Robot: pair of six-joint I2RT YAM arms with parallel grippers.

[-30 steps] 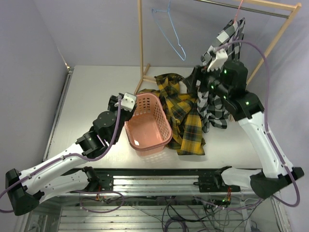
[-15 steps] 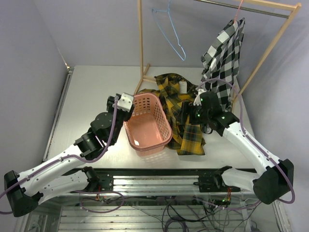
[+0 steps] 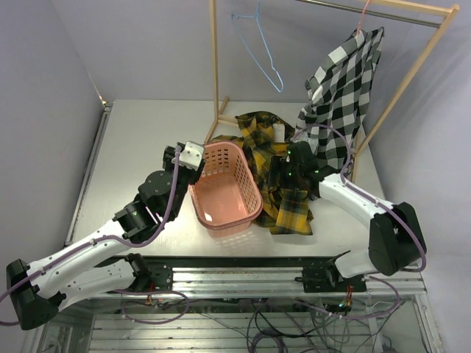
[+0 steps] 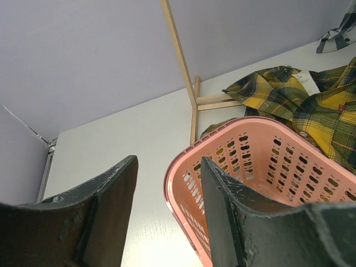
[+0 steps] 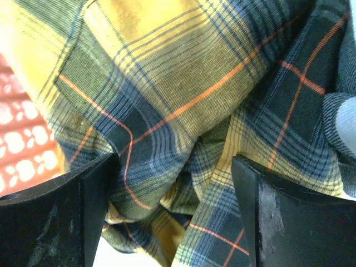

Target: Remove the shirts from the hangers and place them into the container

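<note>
1. Pale table (image 3: 147,147) against a lilac wall; wooden rack (image 3: 214,66) along the top of the overhead view.
2. Basket (image 3: 229,198), salmon pink, centre of the overhead view, with nothing in it.
3. Plaid shirt (image 3: 287,209), yellow and dark, off its hanger, heaped on the table just right of the basket and touching its right rim.
4. Check shirt (image 3: 338,95), black and white, upper right, hanging from the pink hanger (image 3: 362,18).
5. Blue hanger (image 3: 261,55), bare, top centre.
6. Your left pincer (image 4: 169,161): fingers spread at the basket's far left corner, with the rim showing in the gap.
7. Your right pincer (image 5: 173,161): fingers spread wide over the plaid shirt, bunched cloth between them, not pinched.
</note>
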